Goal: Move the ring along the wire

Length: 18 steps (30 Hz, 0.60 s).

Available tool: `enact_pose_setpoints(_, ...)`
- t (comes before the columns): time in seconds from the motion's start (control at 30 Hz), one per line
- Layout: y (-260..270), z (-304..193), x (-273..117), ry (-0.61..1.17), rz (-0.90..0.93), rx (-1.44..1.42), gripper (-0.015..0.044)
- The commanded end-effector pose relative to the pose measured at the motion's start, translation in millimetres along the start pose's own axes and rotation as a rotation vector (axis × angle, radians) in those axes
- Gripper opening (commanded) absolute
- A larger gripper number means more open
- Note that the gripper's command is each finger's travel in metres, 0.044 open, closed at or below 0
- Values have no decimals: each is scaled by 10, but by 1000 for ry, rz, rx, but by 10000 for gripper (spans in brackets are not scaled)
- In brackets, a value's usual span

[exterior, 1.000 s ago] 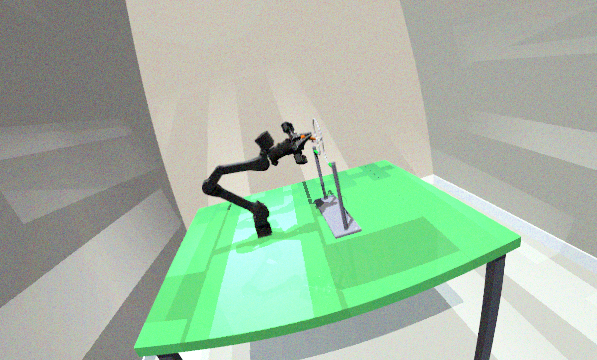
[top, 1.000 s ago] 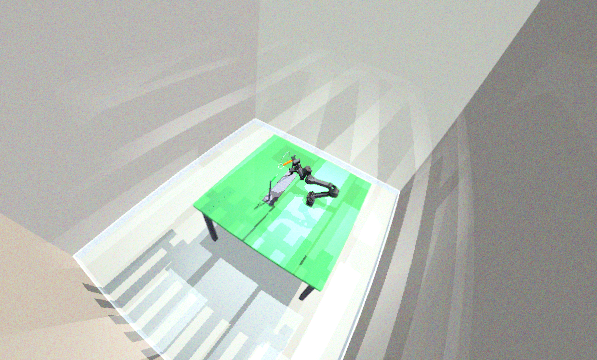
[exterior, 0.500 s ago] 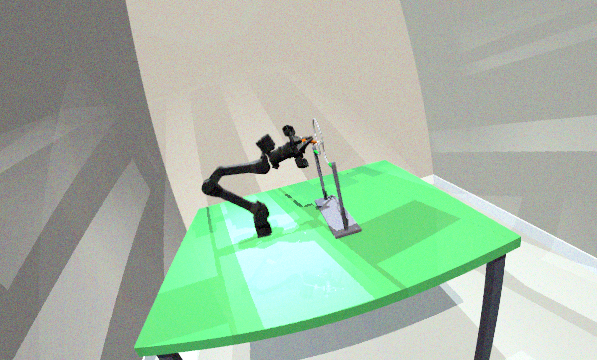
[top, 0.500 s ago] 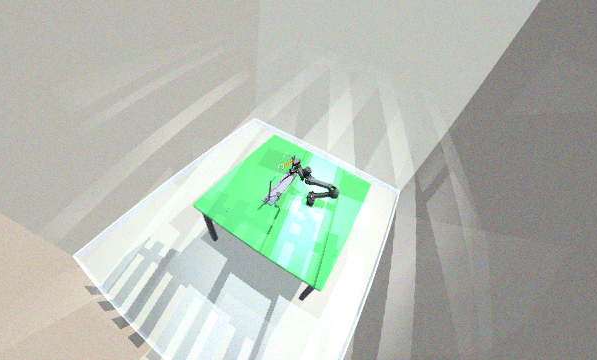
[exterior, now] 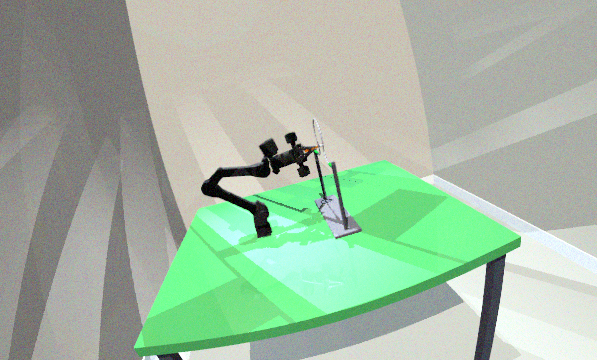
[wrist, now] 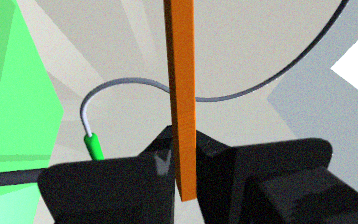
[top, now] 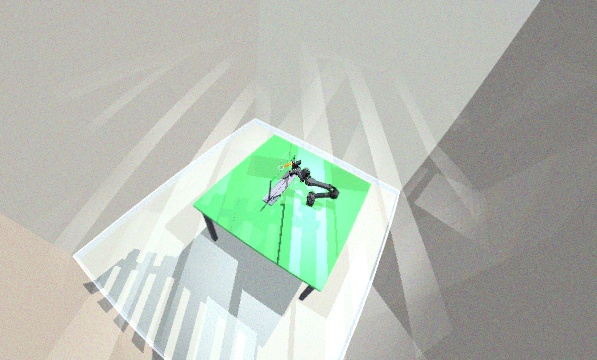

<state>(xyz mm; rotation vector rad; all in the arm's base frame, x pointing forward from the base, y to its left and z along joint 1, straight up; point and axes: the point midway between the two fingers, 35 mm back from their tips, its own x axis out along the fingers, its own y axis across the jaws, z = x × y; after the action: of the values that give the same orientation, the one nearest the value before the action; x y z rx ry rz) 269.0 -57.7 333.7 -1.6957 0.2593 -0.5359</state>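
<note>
While gripper (top: 293, 163) (exterior: 312, 149) (wrist: 176, 130) grips handle (top: 288, 165) (exterior: 310, 149) (wrist: 182, 90), ring cropped (wrist view)

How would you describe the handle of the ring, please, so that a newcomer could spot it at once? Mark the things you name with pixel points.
On the bright green table (top: 238, 200) (exterior: 428, 260), a black arm reaches toward a wire on two posts. At its tip, the gripper (top: 293, 163) (exterior: 314, 149) (wrist: 176, 130) is closed on the handle (top: 288, 165) (exterior: 309, 149) (wrist: 183, 75), a slim, straight bar. Its orange colour sets it apart from the black fingers and the grey-and-green wire.

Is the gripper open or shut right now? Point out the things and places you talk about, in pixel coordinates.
Shut, on the orange handle (top: 288, 165) (wrist: 183, 100): in the wrist view the gripper's (top: 294, 163) (exterior: 312, 149) (wrist: 185, 160) black fingers close in on both sides of it.
</note>
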Motion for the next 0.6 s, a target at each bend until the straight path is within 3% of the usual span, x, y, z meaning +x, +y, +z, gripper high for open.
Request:
enact_pose_setpoints(0.0,151,-3,-26,16,48,87,-150)
enact_pose_setpoints(0.57,717,163,-191,64,256,452,-150)
